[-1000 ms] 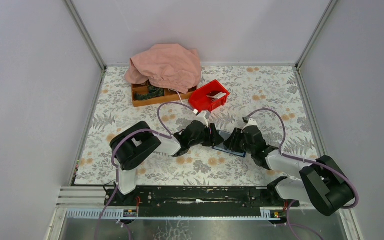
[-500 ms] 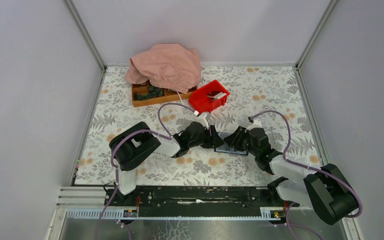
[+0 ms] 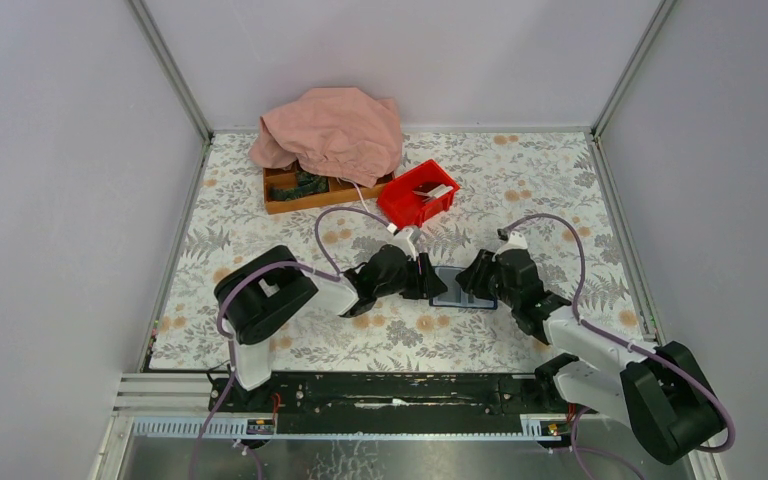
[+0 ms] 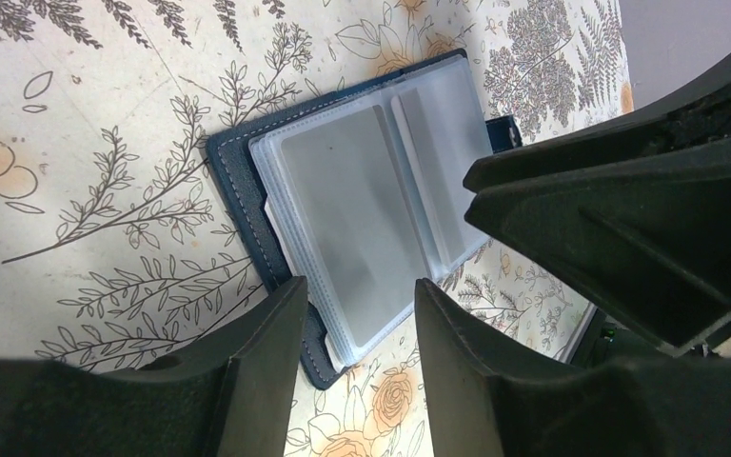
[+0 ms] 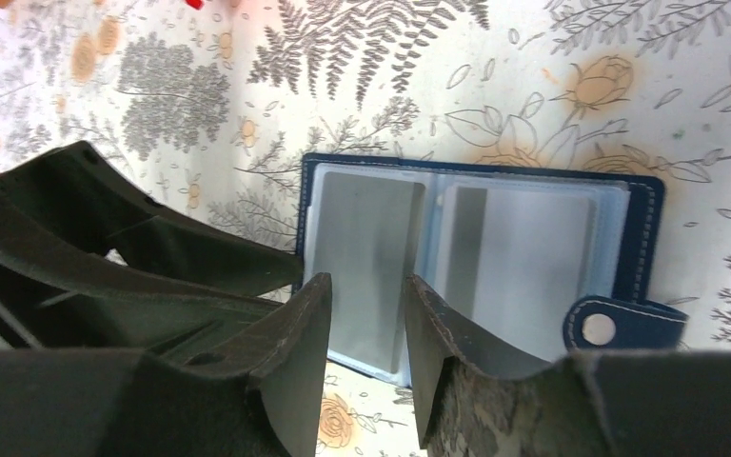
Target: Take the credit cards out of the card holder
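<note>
The card holder [image 3: 460, 288] lies open and flat on the floral table between my two grippers. It has a dark blue cover, clear plastic sleeves and a snap tab [image 5: 619, 326]. It also shows in the left wrist view [image 4: 381, 190] and the right wrist view [image 5: 495, 257]. Light grey credit cards [image 4: 343, 205] sit inside the sleeves [image 5: 366, 248]. My left gripper [image 4: 357, 314] is open, low over the holder's left edge. My right gripper [image 5: 366, 305] is open, low over its right side. Neither holds anything.
A red plastic bin [image 3: 418, 192] with small items stands behind the holder. A wooden tray [image 3: 305, 190] sits at the back, half covered by a pink cloth [image 3: 330, 128]. Grey walls enclose the table on three sides.
The right arm has risen slightly over the holder. The left gripper has shifted slightly. The holder stays on the table.
</note>
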Tool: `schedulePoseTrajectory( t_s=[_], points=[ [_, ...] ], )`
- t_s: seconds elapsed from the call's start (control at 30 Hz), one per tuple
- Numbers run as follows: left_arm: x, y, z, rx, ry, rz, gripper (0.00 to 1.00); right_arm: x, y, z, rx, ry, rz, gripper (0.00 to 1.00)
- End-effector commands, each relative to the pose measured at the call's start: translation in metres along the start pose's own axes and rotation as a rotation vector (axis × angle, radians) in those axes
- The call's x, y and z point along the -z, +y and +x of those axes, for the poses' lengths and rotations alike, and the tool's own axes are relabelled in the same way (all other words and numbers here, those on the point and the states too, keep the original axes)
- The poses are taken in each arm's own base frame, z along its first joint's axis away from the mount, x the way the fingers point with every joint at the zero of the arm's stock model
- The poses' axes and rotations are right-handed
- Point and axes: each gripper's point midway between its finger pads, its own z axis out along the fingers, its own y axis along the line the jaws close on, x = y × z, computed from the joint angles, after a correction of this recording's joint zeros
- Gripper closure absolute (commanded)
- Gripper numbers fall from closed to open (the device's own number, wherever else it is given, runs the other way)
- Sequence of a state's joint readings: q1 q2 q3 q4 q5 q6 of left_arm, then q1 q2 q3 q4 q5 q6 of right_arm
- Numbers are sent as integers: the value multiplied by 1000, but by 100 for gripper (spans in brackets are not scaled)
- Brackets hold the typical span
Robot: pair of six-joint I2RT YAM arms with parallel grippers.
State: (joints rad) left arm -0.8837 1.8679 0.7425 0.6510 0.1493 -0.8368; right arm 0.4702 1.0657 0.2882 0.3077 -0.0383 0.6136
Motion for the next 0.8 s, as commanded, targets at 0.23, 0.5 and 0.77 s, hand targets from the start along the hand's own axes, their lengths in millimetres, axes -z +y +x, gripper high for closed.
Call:
schedulePoseTrajectory(
  t_s=[0.23, 0.5, 0.77],
  points=[
    [15, -11, -19, -49, -74, 1, 71, 9, -42, -26, 61, -2, 255, 68],
    [13, -11, -17, -47, -63, 6, 95, 13, -69, -19, 8, 38, 344, 75],
    [11, -10, -16, -46, -57, 3, 94, 19, -80, -20, 4, 31, 397, 74]
  ],
)
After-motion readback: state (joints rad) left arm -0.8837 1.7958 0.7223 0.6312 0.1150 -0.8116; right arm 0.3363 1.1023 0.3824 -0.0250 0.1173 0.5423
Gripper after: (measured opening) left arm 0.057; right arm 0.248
